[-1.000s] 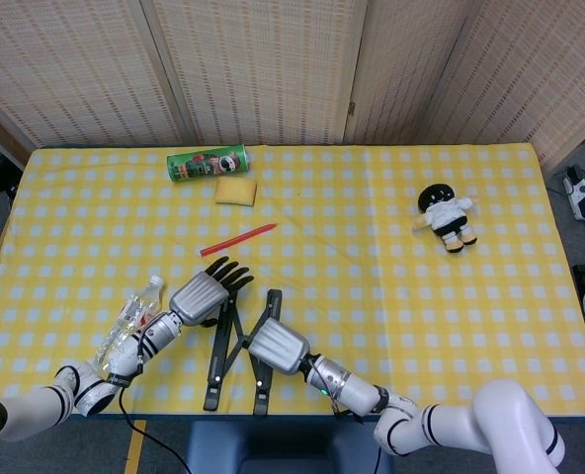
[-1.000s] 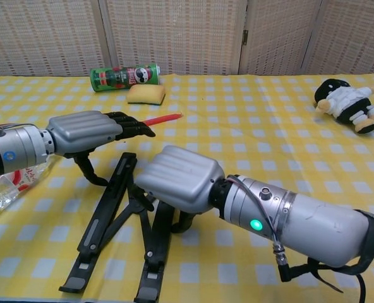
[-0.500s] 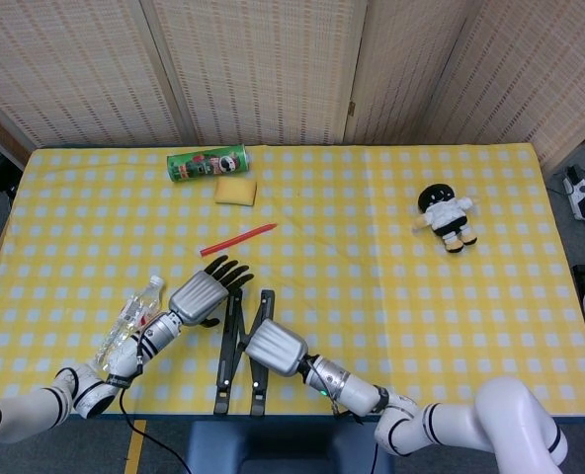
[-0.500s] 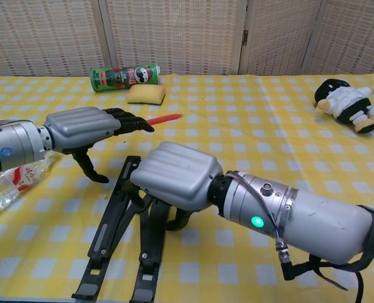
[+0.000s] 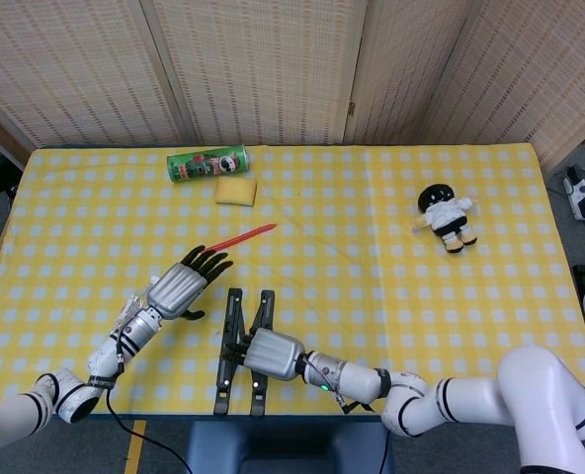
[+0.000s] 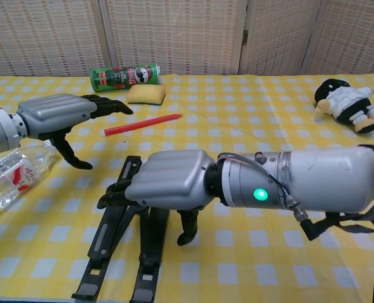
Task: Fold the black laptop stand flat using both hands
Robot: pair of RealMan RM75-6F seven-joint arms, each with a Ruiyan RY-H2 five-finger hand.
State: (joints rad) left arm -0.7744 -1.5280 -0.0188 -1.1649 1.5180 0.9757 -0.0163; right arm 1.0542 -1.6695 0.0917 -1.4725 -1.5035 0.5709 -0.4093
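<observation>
Since the two rails have been brought nearly side by side, the fold looks pretty much there, only the last bit of flattening is left.

Stand: the black laptop stand (image 5: 241,348) is lying at the near edge of the desk (image 5: 372,257), rails almost parallel now, where a second ago they were splayed in an X.

Right hand: the right hand (image 5: 271,354) has been swung across the stand, and its fingers (image 6: 114,192) are laid over the left rail. A real grip can't be confirmed, it looks more like pressing than clutching.

Left hand: the left hand (image 5: 181,284) has been pulled back off the stand and is hovering apart from it, released, fingers spread, nothing held.

Other stuff: a plastic bottle (image 6: 10,182) by the left wrist, a red pen (image 5: 237,238) beyond the left hand; both untouched.

Meaning: the left hand is judged to be no longer needed on the stand for the final squeeze.
</observation>
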